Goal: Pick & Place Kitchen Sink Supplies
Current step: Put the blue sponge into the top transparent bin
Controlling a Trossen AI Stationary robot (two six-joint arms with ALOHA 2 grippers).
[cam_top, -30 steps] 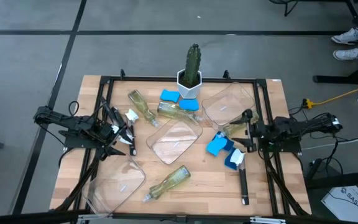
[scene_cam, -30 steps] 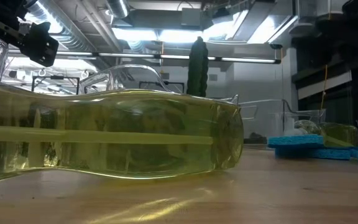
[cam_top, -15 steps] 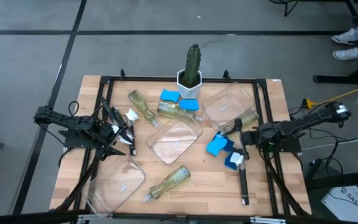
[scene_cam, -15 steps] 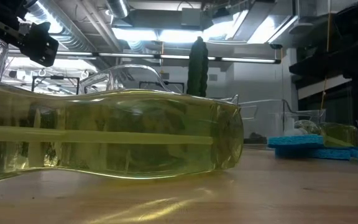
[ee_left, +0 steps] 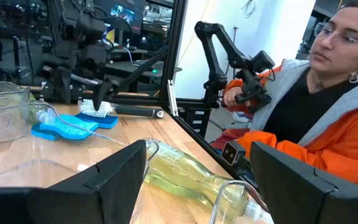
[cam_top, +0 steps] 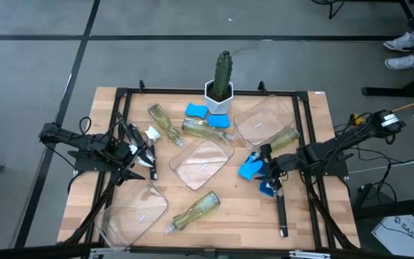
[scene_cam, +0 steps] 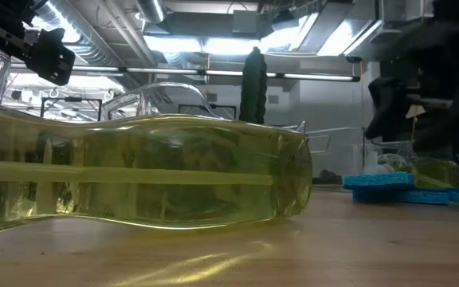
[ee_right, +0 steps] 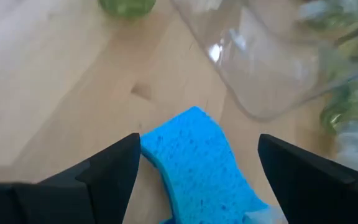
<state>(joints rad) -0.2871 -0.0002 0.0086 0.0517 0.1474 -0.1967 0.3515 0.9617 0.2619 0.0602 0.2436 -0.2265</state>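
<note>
Right gripper (cam_top: 264, 160) over blue sponge (cam_top: 249, 168), fingers (ee_right: 114, 168) spread open.
Sponge lies flat on tabletop (cam_top: 228, 208) right of the centre tray (cam_top: 201, 162), between and just ahead of the open fingers, not gripped. Left gripper (cam_top: 144, 155) parked at left side, fingers open, holding nothing.

Even overhead light, soft shadows — ceiling strips glare in low view; right wrist pic motion-blurred.
</note>
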